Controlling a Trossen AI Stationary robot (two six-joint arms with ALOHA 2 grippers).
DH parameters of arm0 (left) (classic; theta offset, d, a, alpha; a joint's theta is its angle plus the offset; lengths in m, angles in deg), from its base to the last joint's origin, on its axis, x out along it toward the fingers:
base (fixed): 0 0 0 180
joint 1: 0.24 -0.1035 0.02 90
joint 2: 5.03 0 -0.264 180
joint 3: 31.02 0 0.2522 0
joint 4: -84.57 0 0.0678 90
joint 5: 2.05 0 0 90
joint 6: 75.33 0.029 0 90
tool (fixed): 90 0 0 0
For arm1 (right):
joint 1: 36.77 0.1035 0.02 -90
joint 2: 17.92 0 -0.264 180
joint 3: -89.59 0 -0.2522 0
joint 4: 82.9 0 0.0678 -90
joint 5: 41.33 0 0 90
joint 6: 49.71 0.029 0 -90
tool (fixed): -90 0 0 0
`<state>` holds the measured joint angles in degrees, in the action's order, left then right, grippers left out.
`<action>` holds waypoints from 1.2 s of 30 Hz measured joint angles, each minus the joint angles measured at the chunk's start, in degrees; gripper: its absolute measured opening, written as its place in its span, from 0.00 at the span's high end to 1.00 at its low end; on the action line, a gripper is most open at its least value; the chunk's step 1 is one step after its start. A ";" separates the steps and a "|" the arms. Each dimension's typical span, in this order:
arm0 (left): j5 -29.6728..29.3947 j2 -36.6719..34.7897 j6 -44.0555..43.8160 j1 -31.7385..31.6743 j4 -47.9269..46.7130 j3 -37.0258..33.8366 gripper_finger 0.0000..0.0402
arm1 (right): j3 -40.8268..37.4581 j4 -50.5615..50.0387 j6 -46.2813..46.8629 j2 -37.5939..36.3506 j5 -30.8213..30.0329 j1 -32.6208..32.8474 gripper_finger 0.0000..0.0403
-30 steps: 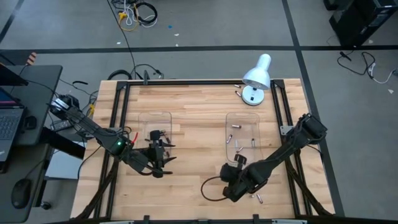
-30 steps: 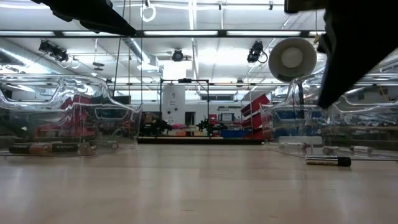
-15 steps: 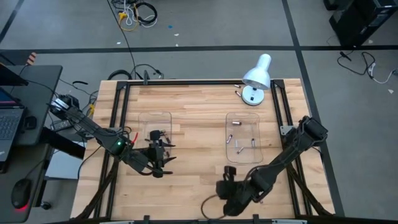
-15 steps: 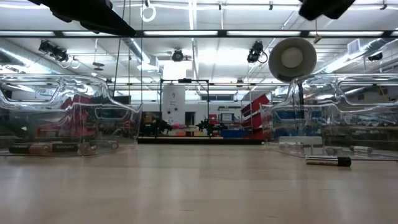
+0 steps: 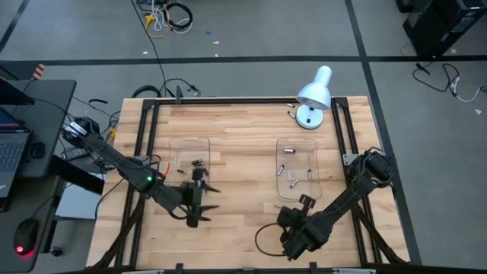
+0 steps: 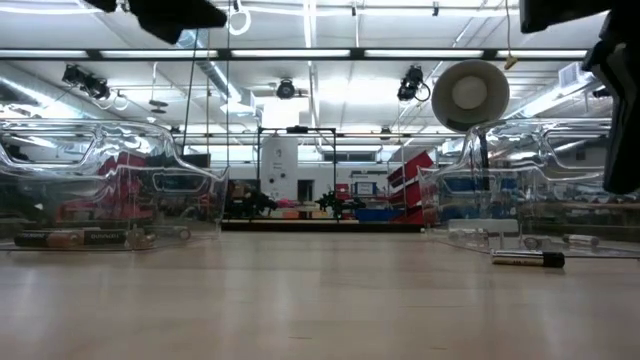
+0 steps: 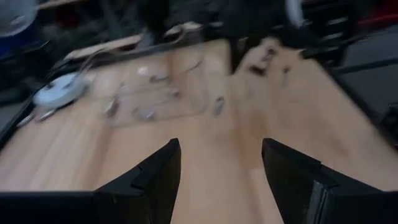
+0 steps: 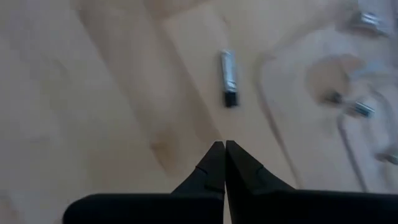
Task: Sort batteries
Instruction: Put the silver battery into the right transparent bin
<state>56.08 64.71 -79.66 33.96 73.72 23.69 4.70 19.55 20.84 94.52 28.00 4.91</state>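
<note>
Several batteries lie in the left clear tray (image 5: 190,156), dark ones showing in the low view (image 6: 80,238), and several silver ones lie in the right clear tray (image 5: 297,161). One loose battery (image 8: 228,78), silver with a dark end, lies on the wood just outside the right tray's near end (image 6: 528,259). My right gripper (image 8: 224,149) hovers shut above the table, short of that battery, with nothing in it. My left gripper (image 7: 221,177) stands open and empty above the table, near the left tray's near end (image 5: 199,204).
A white desk lamp (image 5: 313,95) stands at the far right of the table, with loose batteries (image 5: 291,114) beside its base. Black frame rails (image 5: 141,152) run along the table's sides. Bare wood lies between the two trays and along the near edge.
My right gripper has swung along the near part of the table, first toward the near edge, then toward the right, and has turned. It stays shut. My left gripper has turned and drawn back from the left tray, uncovering batteries in it.
</note>
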 joint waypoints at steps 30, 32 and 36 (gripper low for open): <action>5.00 53.48 8.77 -9.19 34.58 26.51 0.44 | -0.07 -6.29 15.36 -11.32 -12.80 7.77 1.00; 6.82 55.87 6.74 -10.36 34.60 28.06 0.44 | -0.07 -6.31 15.36 -11.32 -12.84 7.77 1.00; 7.31 58.68 5.85 -12.34 34.54 29.10 0.44 | -0.07 -6.28 15.31 -11.32 -12.93 7.77 1.00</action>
<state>63.40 123.39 -73.81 21.62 108.26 52.80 4.63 13.27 36.15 83.21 15.07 12.68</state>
